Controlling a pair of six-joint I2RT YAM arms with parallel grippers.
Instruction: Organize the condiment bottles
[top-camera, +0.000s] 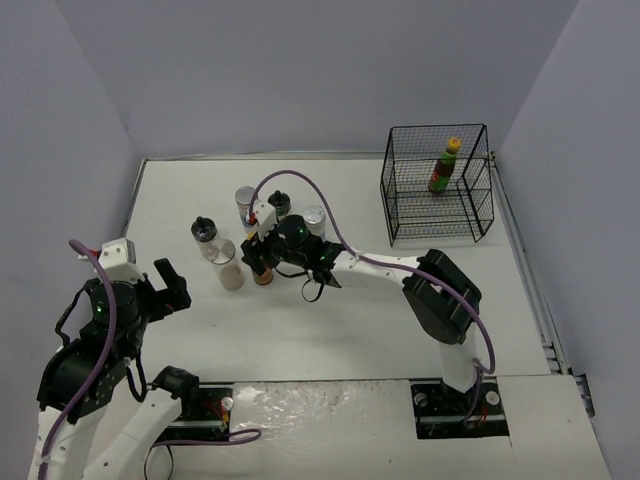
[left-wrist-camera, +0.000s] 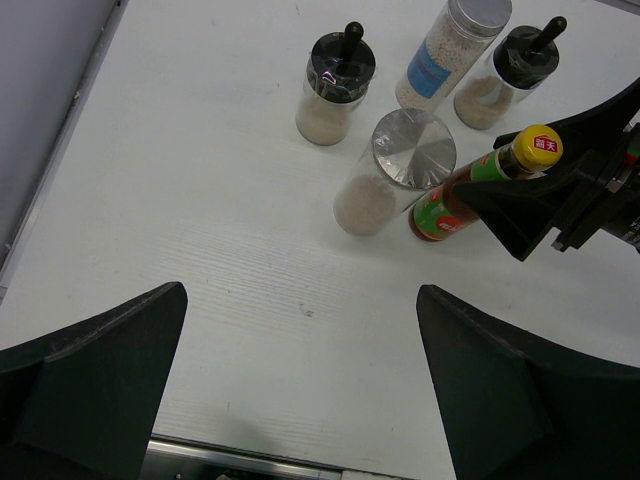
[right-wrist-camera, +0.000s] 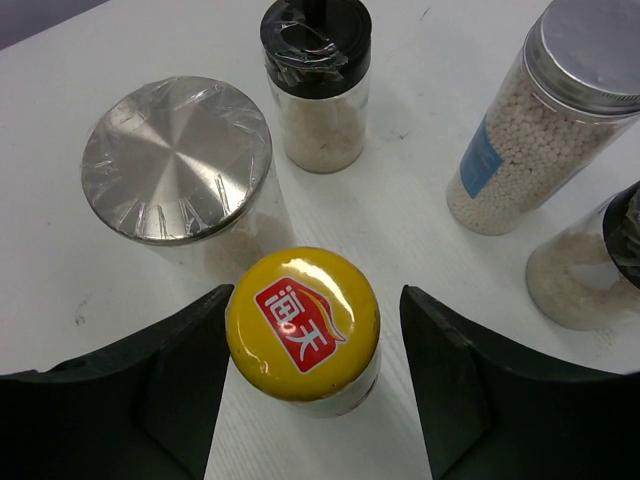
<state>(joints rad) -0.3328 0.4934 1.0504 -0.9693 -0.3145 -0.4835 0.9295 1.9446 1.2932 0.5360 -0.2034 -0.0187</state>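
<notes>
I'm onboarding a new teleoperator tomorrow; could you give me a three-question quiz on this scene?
1. What stands inside the wire basket? A) a silver-lidded jar B) a yellow-capped sauce bottle C) a black-capped shaker
2. True or false: the left gripper is shut on a jar.
3. Fill in: the right gripper straddles a table bottle whose cap is ____.
Key: 1 B; 2 false, it is open and empty; 3 yellow.

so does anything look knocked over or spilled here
Nothing stands out. The silver-lidded jars, black-capped shakers and the sauce bottle between the open fingers of the right gripper all stand upright on the table, lids on, no spill. A second sauce bottle sits alone in the wire basket.
</notes>
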